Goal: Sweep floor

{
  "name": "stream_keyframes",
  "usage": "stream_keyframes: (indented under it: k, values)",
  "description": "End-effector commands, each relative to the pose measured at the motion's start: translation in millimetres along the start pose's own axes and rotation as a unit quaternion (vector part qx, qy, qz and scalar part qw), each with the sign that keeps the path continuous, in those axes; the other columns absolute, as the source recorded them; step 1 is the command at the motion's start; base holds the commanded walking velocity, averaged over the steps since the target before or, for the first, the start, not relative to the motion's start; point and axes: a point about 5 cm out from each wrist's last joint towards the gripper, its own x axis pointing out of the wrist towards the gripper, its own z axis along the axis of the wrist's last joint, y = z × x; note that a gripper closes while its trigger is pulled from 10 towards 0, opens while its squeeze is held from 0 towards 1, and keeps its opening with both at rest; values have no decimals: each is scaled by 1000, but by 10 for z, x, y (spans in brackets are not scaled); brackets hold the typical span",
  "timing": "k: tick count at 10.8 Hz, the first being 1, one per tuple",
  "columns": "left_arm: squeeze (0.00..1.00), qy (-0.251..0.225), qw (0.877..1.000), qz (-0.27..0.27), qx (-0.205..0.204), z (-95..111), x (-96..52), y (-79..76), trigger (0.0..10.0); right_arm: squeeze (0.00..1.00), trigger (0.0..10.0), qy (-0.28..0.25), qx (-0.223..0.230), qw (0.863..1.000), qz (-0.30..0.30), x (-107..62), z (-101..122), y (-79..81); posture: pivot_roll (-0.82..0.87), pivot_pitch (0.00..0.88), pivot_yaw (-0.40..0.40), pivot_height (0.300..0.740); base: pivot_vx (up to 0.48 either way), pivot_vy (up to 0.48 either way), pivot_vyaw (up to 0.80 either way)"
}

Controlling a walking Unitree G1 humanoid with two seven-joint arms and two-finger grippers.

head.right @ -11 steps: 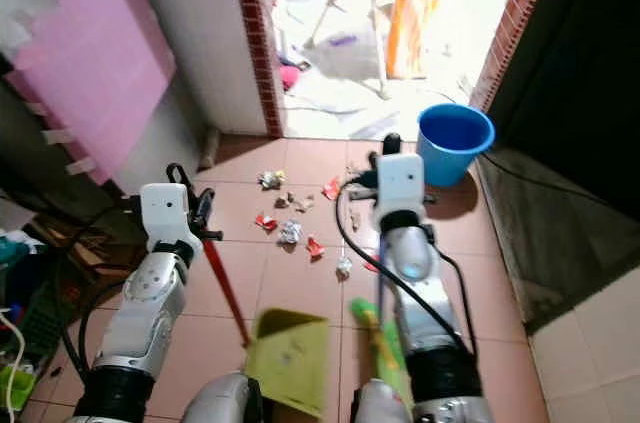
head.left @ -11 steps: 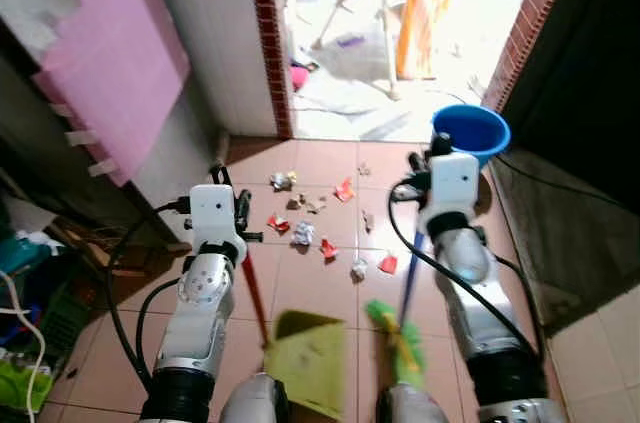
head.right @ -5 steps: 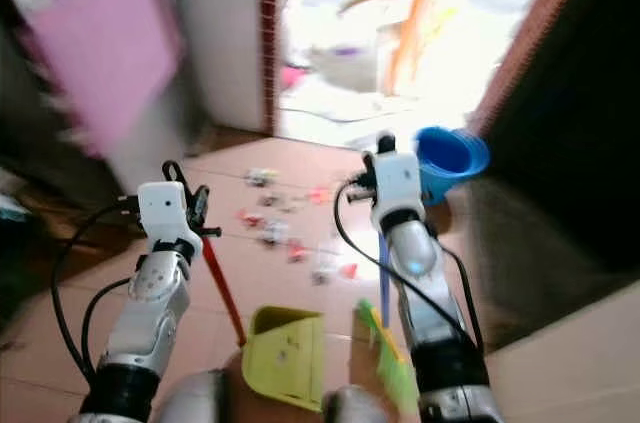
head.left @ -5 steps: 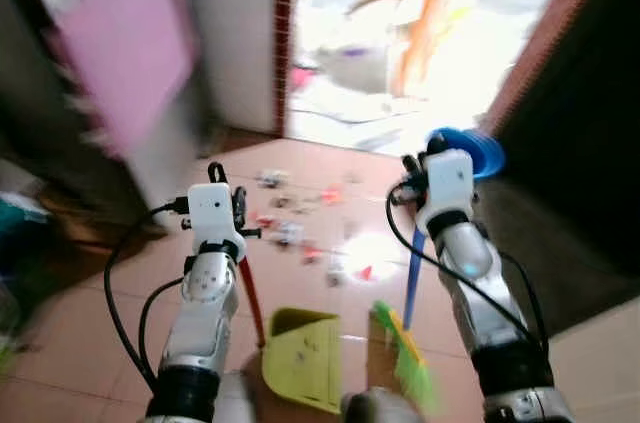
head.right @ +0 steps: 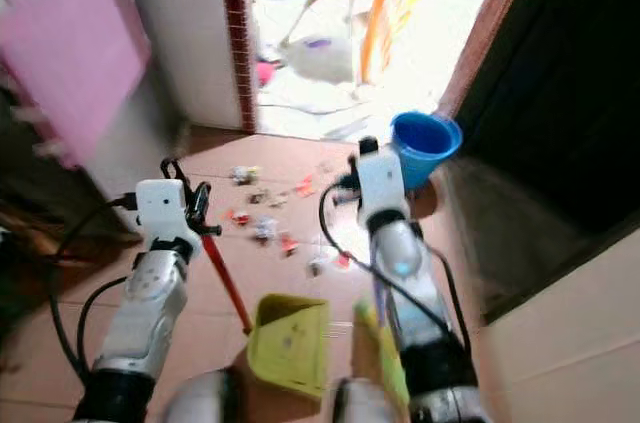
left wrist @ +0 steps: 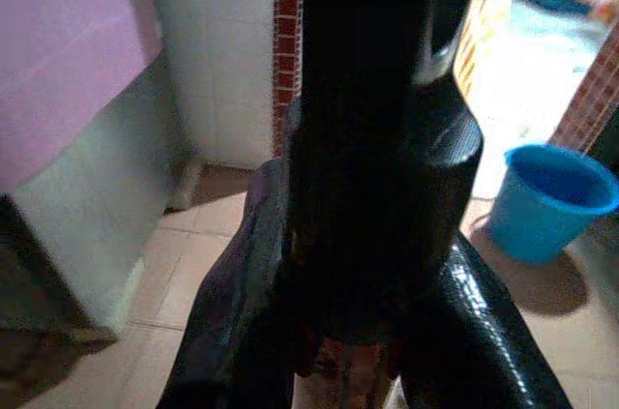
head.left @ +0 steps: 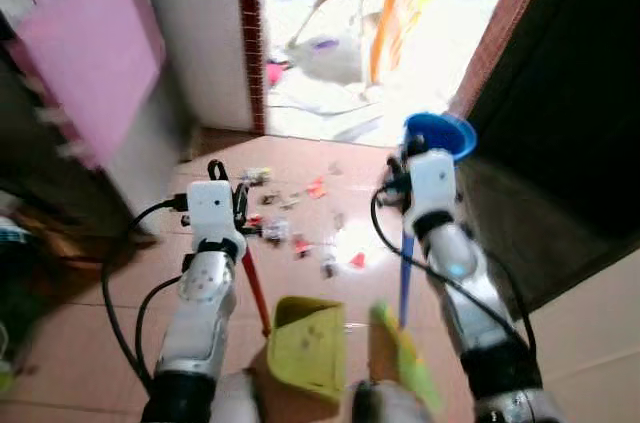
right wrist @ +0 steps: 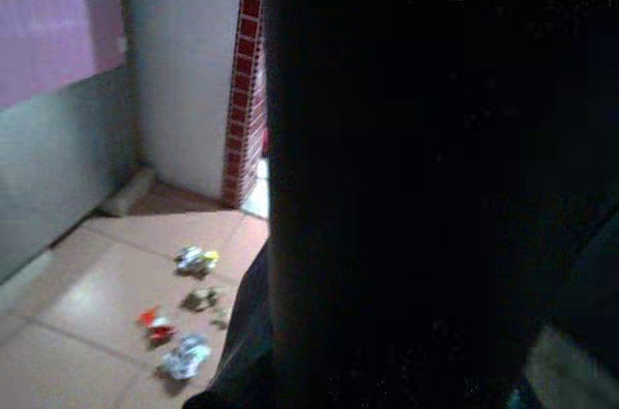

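Overhead, the tiled floor is filling the frame's middle. Low at centre, the left gripper is clamping the red handle of a yellow dustpan, while the right gripper is gripping the blue-handled broom. Scattered litter is lying mid-frame, near a blue bucket.

Yellow-green dustpan on red handle; green broom on blue stick. Floor terracotta tile, bucket blue, wall panel pink. Litter mixed red, white, grey.
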Motion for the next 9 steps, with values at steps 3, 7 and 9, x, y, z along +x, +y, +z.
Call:
stream_keyframes:
  k: [3,7,9]
  values:
    - [0,15,999,-33,40,74,-258,255,10000,0,10000,-31,-27,998,-49,-187,163,-380,-37,101,43,740,0,0,0]
    - [0,45,998,-17,49,-19,-543,372,10000,0,10000,-5,-35,998,-53,-402,73,-477,-30,109,32,740,0,0,0]
    - [0,32,999,-10,28,70,-529,338,10000,0,10000,-20,-39,999,-30,-348,183,-395,-31,106,21,740,0,0,231]
